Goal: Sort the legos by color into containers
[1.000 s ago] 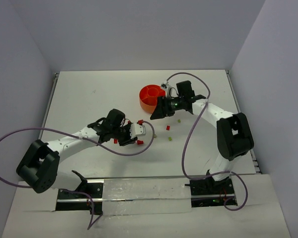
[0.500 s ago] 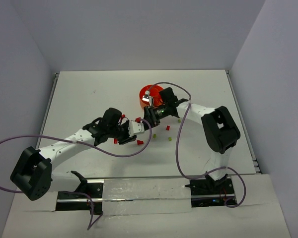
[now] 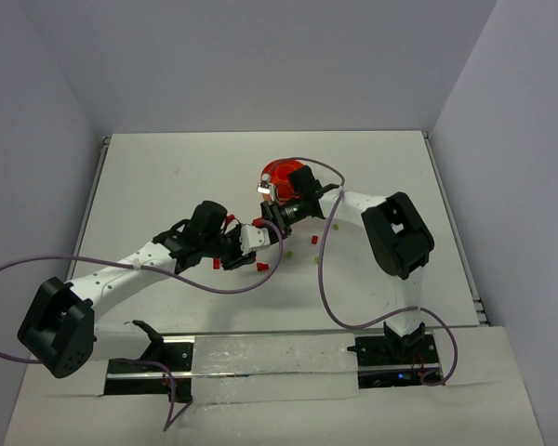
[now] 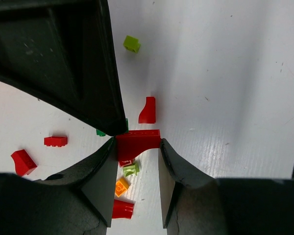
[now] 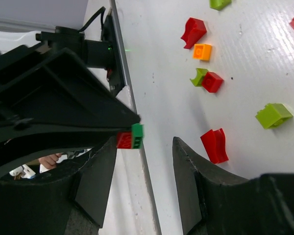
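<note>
Pickup done: left hand (image 4: 137, 138) pinching small red plastic brick (image 4: 138, 145) over middle of bench (image 3: 167, 177). Right hand (image 5: 154, 142) spread, close by. Next: right hand closes on brick, takes it over from left hand.

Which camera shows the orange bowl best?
Top external. It alone shows the orange bowl, far across the table and partly hidden by the right arm. The left wrist and right wrist views show only loose bricks and no bowl.
</note>
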Tool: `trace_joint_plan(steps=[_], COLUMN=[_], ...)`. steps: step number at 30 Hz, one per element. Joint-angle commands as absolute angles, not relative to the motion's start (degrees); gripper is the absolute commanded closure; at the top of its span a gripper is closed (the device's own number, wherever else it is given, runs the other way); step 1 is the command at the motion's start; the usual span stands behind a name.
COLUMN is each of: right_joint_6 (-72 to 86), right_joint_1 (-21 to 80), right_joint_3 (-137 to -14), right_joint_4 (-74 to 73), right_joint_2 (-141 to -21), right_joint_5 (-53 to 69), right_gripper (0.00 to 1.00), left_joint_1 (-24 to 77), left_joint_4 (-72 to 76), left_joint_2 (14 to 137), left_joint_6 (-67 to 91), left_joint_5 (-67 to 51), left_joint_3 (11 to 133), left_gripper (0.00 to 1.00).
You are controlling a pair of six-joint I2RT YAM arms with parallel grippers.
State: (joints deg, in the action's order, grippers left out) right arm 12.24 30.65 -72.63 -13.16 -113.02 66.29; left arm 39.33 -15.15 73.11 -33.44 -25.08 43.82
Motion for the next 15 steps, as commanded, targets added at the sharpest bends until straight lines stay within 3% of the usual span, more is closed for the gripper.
trace_joint_plan(steps=[1, 8, 15], right_joint_6=[12.34, 13.45, 13.67], right_joint_1=[31.03, 31.2, 31.63], right_joint_3=[-75.41, -74.79, -73.39], right_joint_4=[-13.38, -11.08, -9.45], right_joint_2=[-113.47, -113.12, -111.97], right_joint_5=[66.07, 70.46, 74.53], right_gripper=[0.45, 0.55, 0.77], left_joint_1=[39.64, 39.64, 39.65], left_joint_4=[-13.15, -12.39, -11.62], left_joint_2=[70.7, 70.93, 71.45], left_joint_6=[-32.52, -31.9, -32.26], left_joint_5=[-27.33, -27.33, -26.98], left_joint_3=[46.46, 46.5, 46.23], left_gripper=[1.0, 1.0, 1.0])
